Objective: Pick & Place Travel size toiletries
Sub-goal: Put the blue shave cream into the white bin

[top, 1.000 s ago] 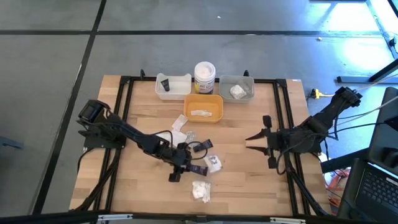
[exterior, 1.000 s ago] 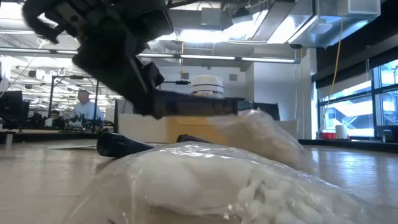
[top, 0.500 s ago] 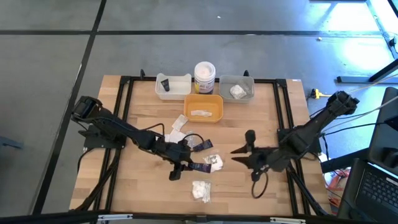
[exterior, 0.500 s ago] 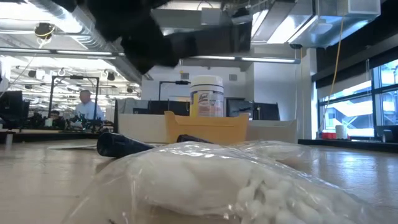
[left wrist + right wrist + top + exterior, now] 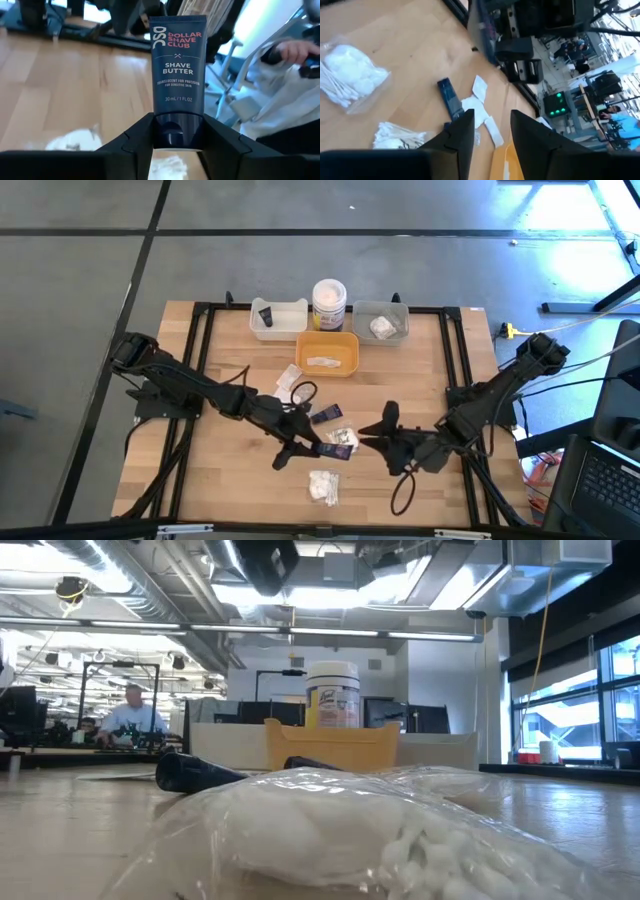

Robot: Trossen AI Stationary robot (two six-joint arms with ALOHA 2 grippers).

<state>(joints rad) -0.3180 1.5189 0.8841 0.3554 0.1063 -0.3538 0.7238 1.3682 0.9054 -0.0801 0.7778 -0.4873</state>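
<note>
- Toiletries of travel size are lying scattered on the wooden table (image 5: 220, 480), and one dark shave butter tube (image 5: 177, 75) is being gripped at its cap end by the left gripper (image 5: 177, 131), its fingers clamped on both sides.
- From above, that left gripper (image 5: 318, 442) is hanging just beside a clear-wrapped fluffy pack (image 5: 343, 441); another fluffy pack (image 5: 323, 486) is lying nearer the table's front edge.
- Opposite it, the right gripper (image 5: 385, 436) is hovering with fingers parted, holding nothing, near the same pack.
- Beyond its fingers, a second dark tube (image 5: 450, 98) and white sachets (image 5: 481, 107) are lying on the wood.
</note>
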